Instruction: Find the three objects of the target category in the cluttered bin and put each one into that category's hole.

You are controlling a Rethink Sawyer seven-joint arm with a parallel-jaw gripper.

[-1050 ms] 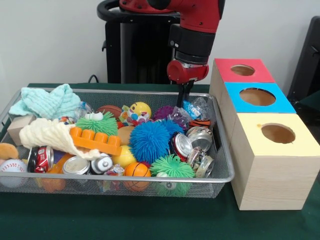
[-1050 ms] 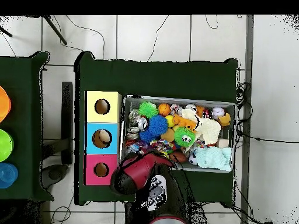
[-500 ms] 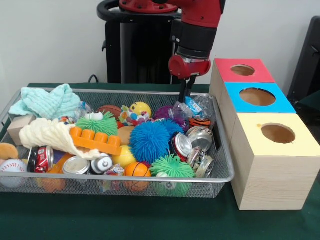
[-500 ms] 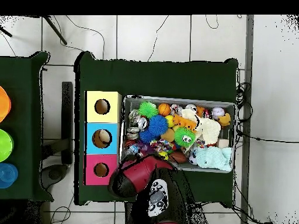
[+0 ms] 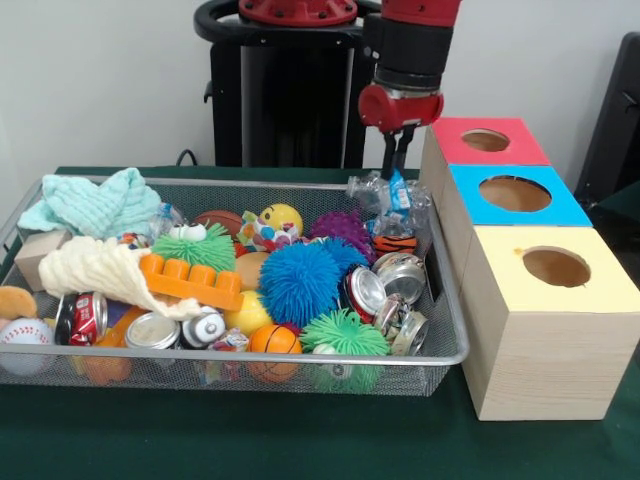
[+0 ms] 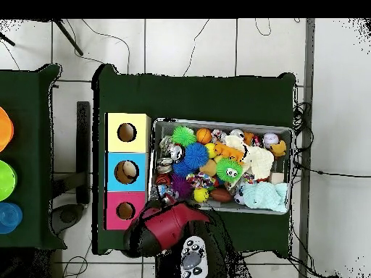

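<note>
Clear crinkly plastic, maybe a squashed bottle (image 5: 388,193), hangs pinched in the closed fingers (image 5: 398,160) of the red arm (image 5: 408,60). It is lifted above the back right corner of the wire bin (image 5: 300,355), near the red box (image 5: 478,142). Blue (image 5: 514,192) and yellow (image 5: 545,300) boxes sit beside it on the green counter (image 5: 250,440).

The red and black arm (image 5: 412,50) is rising, wrist vertical, and its pincer (image 5: 397,158) is pointing downward with the two thin black fingers (image 5: 388,152) closed on a crumpled clear plastic bottle (image 5: 390,192)
</note>
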